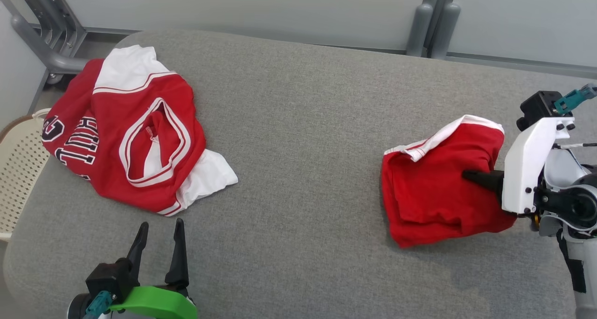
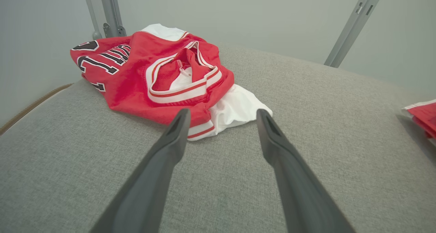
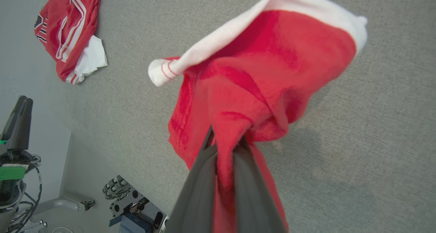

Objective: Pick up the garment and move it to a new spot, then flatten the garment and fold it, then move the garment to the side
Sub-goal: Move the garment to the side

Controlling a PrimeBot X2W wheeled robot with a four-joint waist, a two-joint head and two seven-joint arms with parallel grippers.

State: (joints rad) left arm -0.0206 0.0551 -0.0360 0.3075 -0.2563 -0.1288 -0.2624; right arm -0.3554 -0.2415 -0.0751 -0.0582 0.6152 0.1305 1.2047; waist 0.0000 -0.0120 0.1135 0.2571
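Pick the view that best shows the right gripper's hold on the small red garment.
Right wrist view: the right gripper is shut with the small red garment bunched between its fingers. Head view shows it side-on, contact partly hidden. Left wrist view catches the garment's corner.

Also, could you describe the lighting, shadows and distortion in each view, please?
Head view: soft even light, red garment sharp. Left wrist view: wide-angle stretch enlarges the left gripper. Right wrist view: the red garment in the right gripper casts a faint shadow on the grey surface.
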